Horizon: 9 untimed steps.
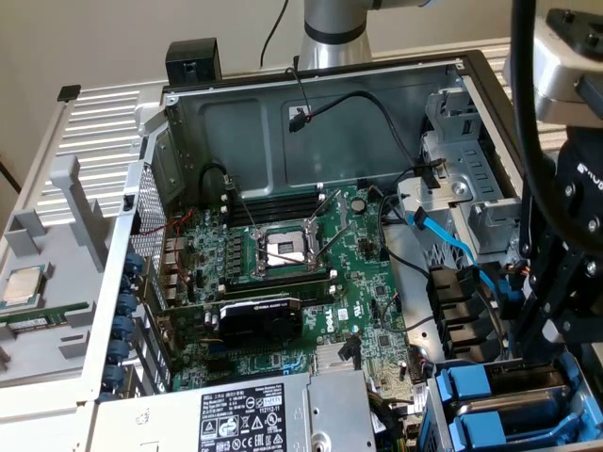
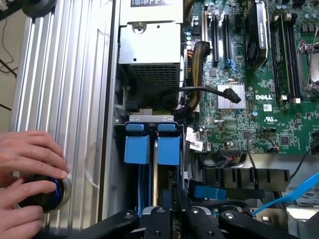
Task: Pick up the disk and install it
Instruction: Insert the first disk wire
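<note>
Gripper [image 1: 545, 325] is low at the right edge of the exterior view, directly over the drive bay [image 1: 435, 384]. The disk [image 1: 523, 391] sits in that bay at lower right, just under the gripper, with a second blue carrier [image 1: 471, 435] beside it. Whether the gripper is clamped on anything, I can't tell. In the wrist view a person's hands [image 2: 30, 174] rest on a blue-lit button [image 2: 50, 184].

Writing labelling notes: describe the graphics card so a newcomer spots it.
In the open computer case, find the green motherboard. Between its metal processor socket and the labelled power supply sits the graphics card, the only big black block on the board.
</note>
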### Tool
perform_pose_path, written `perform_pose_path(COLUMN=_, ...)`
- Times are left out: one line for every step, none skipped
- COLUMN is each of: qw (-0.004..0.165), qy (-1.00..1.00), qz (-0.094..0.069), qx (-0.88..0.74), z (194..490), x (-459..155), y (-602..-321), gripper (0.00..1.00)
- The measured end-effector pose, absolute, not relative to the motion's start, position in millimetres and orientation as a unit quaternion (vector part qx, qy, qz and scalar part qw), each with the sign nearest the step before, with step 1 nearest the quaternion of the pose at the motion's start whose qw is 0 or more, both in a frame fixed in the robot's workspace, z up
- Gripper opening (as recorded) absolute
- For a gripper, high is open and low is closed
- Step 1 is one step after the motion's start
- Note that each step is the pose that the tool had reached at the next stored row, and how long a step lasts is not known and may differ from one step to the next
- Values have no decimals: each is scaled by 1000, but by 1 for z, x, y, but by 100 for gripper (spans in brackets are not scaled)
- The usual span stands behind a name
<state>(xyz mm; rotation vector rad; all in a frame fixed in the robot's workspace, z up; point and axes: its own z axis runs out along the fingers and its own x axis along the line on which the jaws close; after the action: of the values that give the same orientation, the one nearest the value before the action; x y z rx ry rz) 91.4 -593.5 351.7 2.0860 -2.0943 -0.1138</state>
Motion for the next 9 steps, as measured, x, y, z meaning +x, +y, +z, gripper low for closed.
perform_pose_path(qw=90, qy=-705, qz=-38, qx=702, z=352, x=91, y=-594, gripper=17)
perform_pose_path(qw=90, qy=-705, qz=-38, qx=702, z=351, x=91, y=-594, gripper=17)
perform_pose_path(qw=89, qy=-705, qz=-38, qx=702, z=351, x=91, y=-595, gripper=17)
perform_pose_path(qw=89, qy=-705, qz=-38, qx=702, z=351, x=91, y=-595, gripper=17)
perform_pose_path(qw=89, qy=-705, qz=-38, qx=702, z=351, x=91, y=-595, gripper=17)
perform_pose_path(qw=88, qy=-706, qz=-37, qx=702, z=350, x=91, y=-596, gripper=17)
perform_pose_path(qw=87, qy=-706, qz=-37, qx=702, z=350, x=91, y=-596, gripper=17)
perform_pose_path(qw=85, qy=-707, qz=-36, qx=701, z=350, x=91, y=-596, gripper=17)
perform_pose_path(qw=84, qy=-707, qz=-35, qx=701, z=350, x=91, y=-596, gripper=17)
